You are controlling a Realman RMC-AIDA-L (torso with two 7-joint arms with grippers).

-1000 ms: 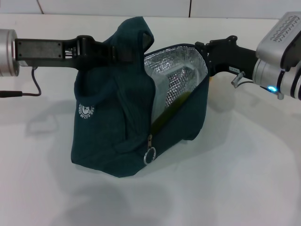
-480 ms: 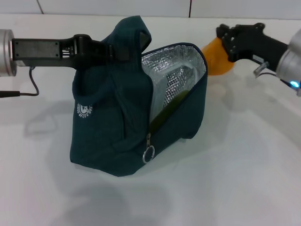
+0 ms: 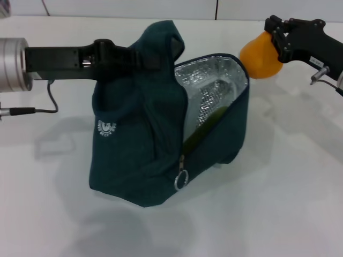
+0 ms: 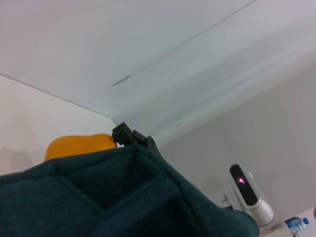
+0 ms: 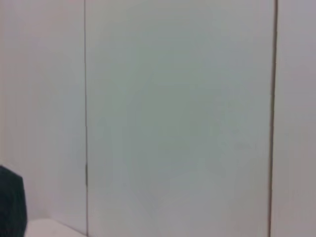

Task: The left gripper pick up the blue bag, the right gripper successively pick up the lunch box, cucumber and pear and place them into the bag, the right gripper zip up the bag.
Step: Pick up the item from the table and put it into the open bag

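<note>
One bag (image 3: 142,150) stands on the white table (image 3: 278,203), its foil-lined mouth open, with the left gripper (image 3: 153,58) clamped on its top handle. One cucumber (image 3: 206,124) leans inside the bag. The right gripper (image 3: 278,40) grips one pear (image 3: 257,54), held in the air beside the bag's mouth.

Blue bag (image 3: 144,160) on white table (image 3: 278,203)
</note>
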